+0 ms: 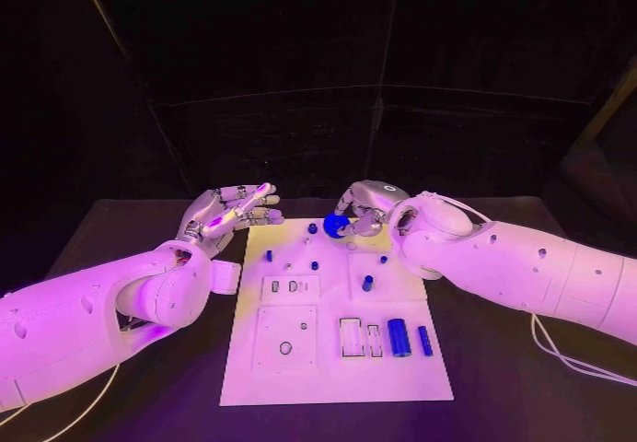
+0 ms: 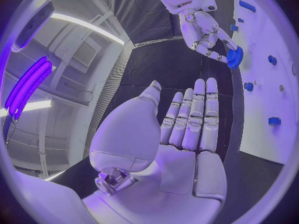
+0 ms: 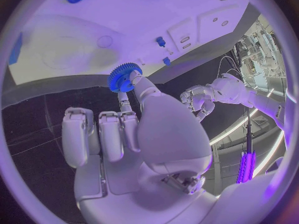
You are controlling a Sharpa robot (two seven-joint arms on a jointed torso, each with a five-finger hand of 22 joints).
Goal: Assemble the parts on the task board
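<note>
Assembly looks early: right hand (image 1: 368,208) pinches a blue gear (image 1: 336,226) over the board's (image 1: 332,378) far end, left hand (image 1: 237,214) hovers spread and unladen, several parts (image 1: 399,337) lie loose.

my right hand (image 3: 134,134): smooth, glossy plastic-looking shells; metal-looking joints
gear (image 3: 123,78) at my fingertips: blue, toothed rim, plastic look
task board (image 1: 332,350) under my hand: white, smooth, matt
table (image 1: 531,405) beneath: black, matt
</note>
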